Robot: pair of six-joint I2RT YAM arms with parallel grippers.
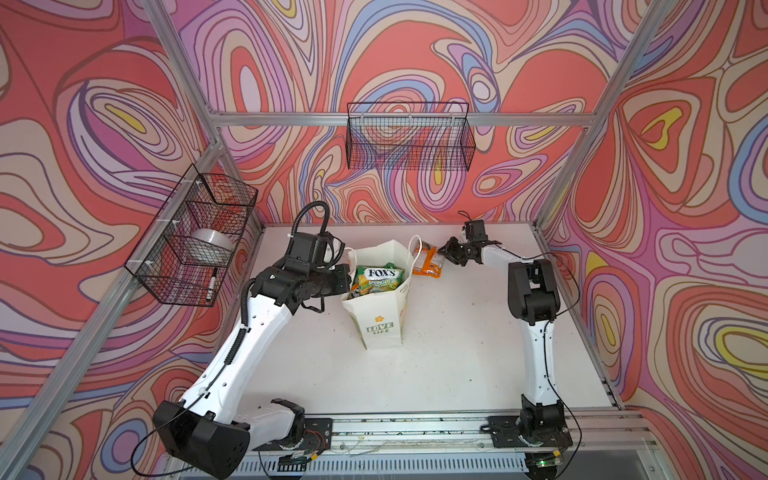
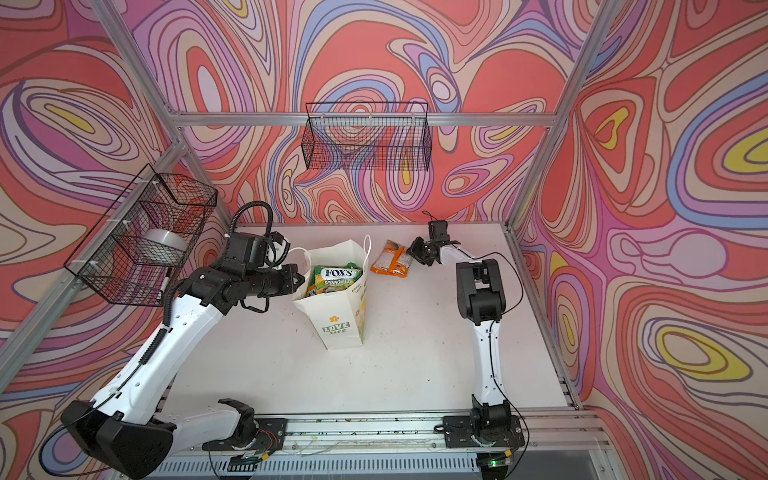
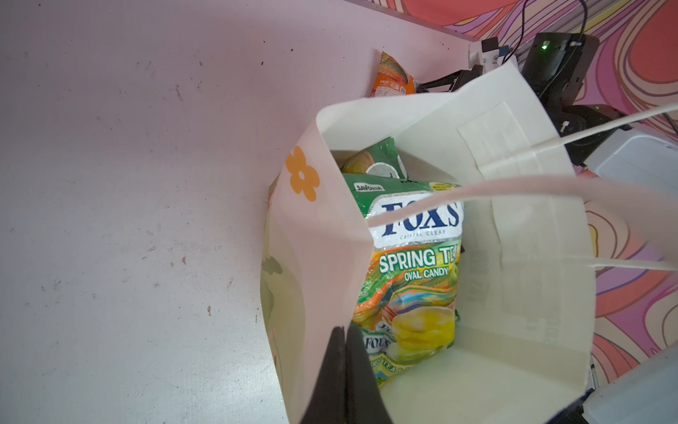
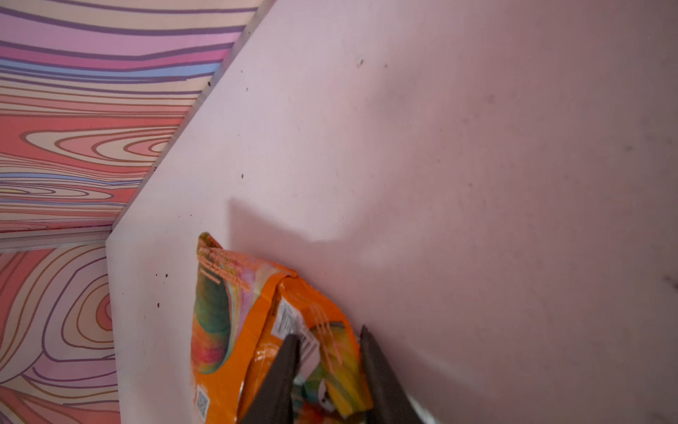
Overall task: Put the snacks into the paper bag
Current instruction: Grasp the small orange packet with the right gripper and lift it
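Right hand (image 4: 330, 352): jaws are closing narrow on the right end of the orange packet (image 4: 234, 323), and both black fingers (image 4: 290, 367) are pressing the crumpled foil between them. The packet is lying on the white tabletop (image 1: 436, 353), not lifted. In both top views this hand (image 1: 446, 253) (image 2: 413, 253) is reaching in from the right at the far side, and the orange packet (image 1: 428, 259) (image 2: 388, 262) is sitting just beside the far right corner of the paper bag (image 1: 380, 328), outside it.

Left hand (image 3: 339, 352): clenched, pinching the rim of the bag's left wall. In both top views it (image 1: 348, 277) (image 2: 297, 278) is coming in from the left at rim height.

The paper bag (image 2: 340, 328) (image 3: 513, 367) is standing upright at mid-tabletop with its mouth wide open and its cord handles loose. A green-yellow FOX'S packet (image 1: 380, 278) (image 2: 336, 278) (image 3: 411, 257) is lying on top inside, label up, with more green packets showing beneath it. From the left wrist view the orange packet (image 3: 392, 79) is peeking out beyond the bag's rim.
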